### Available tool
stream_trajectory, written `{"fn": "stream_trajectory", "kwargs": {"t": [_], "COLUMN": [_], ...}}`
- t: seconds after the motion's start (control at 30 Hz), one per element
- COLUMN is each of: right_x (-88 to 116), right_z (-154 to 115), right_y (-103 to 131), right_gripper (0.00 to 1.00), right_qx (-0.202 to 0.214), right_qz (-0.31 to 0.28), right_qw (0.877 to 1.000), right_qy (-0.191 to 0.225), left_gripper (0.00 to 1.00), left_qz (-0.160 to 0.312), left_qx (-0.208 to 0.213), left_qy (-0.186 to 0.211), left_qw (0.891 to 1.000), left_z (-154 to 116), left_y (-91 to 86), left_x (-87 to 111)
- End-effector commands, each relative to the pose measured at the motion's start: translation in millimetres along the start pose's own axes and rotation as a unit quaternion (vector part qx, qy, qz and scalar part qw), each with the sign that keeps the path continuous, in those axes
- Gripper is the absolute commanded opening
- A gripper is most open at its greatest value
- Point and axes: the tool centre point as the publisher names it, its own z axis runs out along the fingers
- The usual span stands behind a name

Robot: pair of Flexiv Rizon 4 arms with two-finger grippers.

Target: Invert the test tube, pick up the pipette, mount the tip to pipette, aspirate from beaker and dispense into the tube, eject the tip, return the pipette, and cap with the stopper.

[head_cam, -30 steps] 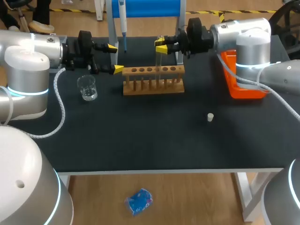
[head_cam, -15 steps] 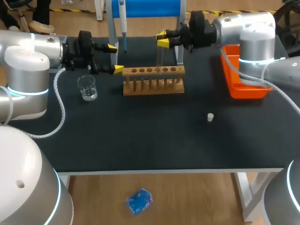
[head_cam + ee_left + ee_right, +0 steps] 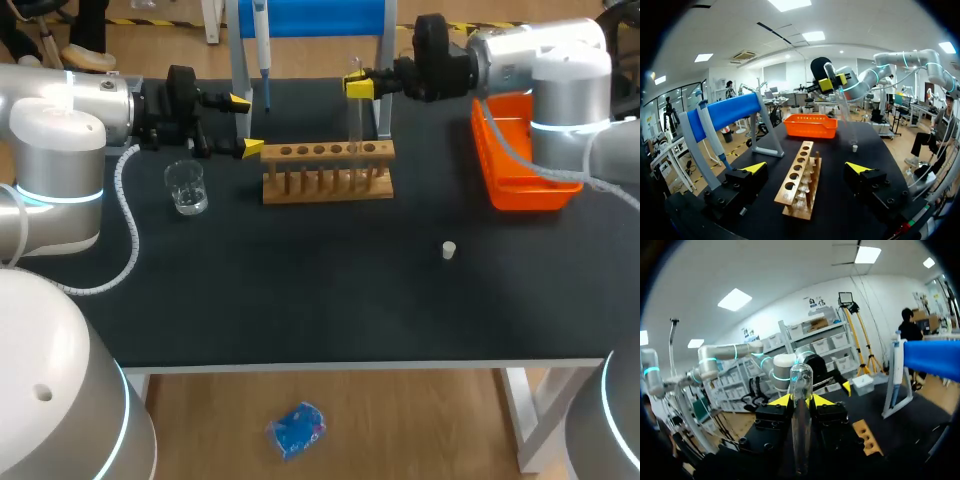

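Grips the test tube (image 3: 354, 105) upright in the right gripper (image 3: 358, 86), yellow tips clenched on the glass from two sides, close to its upper end. Holds it at the far side of the table (image 3: 300, 310), over the right end of the wooden rack (image 3: 328, 168); cannot tell whether the tube's lower end is clear of the rack. In the right wrist view, stands straight between the two tips.

Holds the left gripper (image 3: 245, 123) at the rack's left end, released, fingers spread wide, nothing between them. Nearer tip right at the rack's left corner; touching or not, cannot tell. In the left wrist view, looks straight along the row of holes.

Near and left of the rack, just beside the left gripper: the glass beaker (image 3: 186, 187), upright. At the far edge: the pipette (image 3: 262, 40), hanging on the blue stand (image 3: 310, 18). Well apart, near and right of the rack: the small white stopper (image 3: 449, 250), alone on the black top. At the far right, below the right arm: an orange tray (image 3: 510, 160).
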Motion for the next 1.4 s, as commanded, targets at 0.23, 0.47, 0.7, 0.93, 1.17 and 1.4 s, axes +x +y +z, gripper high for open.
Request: {"fn": "stream_trajectory", "kwargs": {"t": [0.23,0.47,0.7,0.93,1.17,1.4], "right_x": [19,19,26,34,34,30], "right_z": [-8,-8,-9,-10,-10,-10], "right_y": [-4,-4,2,2,2,3], "right_gripper": [0.00,0.00,0.00,0.00,0.00,0.00], "right_qx": [-0.023,-0.023,-0.083,-0.068,-0.068,-0.051], "right_qz": [0.083,0.083,0.363,0.424,0.424,0.534], "right_qw": [0.996,0.996,0.928,0.903,0.903,0.844], "right_qy": [0.003,0.003,-0.024,-0.011,-0.011,-0.002], "left_gripper": [1.00,1.00,1.00,1.00,1.00,1.00], "left_qz": [0.001,0.087,0.371,0.343,0.343,0.549], "left_qx": [0.001,0.000,0.020,-0.046,-0.046,0.111], "left_qy": [-0.002,-0.036,-0.100,-0.157,-0.157,-0.172], "left_qw": [1.000,0.996,0.923,0.925,0.925,0.811], "left_z": [1,-3,1,6,6,-8], "left_y": [0.6,-5.5,-10.5,-7.0,-7.0,-17.7], "left_x": [0.6,6.4,65.2,60.3,60.3,81.4]}}
